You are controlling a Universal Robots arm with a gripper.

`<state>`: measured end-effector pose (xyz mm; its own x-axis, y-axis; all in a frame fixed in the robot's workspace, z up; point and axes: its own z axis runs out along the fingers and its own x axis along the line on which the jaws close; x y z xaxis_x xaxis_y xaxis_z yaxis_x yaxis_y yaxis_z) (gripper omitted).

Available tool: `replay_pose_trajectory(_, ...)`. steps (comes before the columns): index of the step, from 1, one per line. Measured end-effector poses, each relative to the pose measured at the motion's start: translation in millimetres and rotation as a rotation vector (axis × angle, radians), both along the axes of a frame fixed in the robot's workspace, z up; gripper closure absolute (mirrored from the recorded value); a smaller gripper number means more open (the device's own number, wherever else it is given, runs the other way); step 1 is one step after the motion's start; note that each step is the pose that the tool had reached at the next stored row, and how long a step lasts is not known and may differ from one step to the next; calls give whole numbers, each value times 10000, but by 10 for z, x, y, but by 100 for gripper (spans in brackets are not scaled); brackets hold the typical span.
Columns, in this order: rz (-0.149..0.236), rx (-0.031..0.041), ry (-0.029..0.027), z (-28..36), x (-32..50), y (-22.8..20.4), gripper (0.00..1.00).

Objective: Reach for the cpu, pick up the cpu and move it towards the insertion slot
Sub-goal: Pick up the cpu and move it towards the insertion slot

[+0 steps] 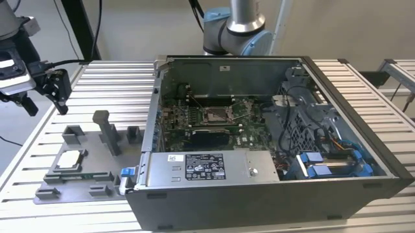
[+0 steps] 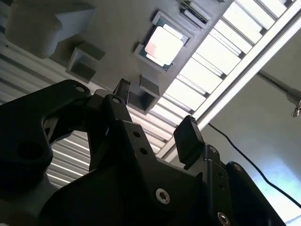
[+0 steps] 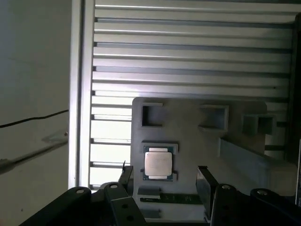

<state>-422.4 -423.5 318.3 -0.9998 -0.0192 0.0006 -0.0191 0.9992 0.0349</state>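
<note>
1. Exterior view, count: one cpu [image 1: 70,159], one insertion slot [image 1: 217,114], one gripper [image 1: 48,110], one grey fixture plate [image 1: 97,163] and one open computer case [image 1: 272,189] are showing on the slatted table [image 1: 116,77].
2. The cpu is lying flat in the fixture plate, to the exterior view's left of the case, with its silvery face turned up.
3. In the first wrist view the cpu [image 3: 157,164] is showing as square. No long axis is apparent, and its edges are running parallel to the walls of its recess [image 3: 160,146].
4. The insertion slot is sitting on the green board [image 1: 175,116] inside the case, well apart from the cpu.
5. The gripper is hanging above the table, clear of the plate. In both wrist views its two fingers [image 2: 188,136] [image 3: 204,181] are standing apart with nothing between them, and the cpu is lying beyond them, untouched.
</note>
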Motion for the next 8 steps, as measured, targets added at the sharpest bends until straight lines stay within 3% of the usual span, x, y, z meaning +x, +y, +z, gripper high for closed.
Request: replay_pose_trajectory(8, 0, -86, 0, -62, 0, 0, 0)
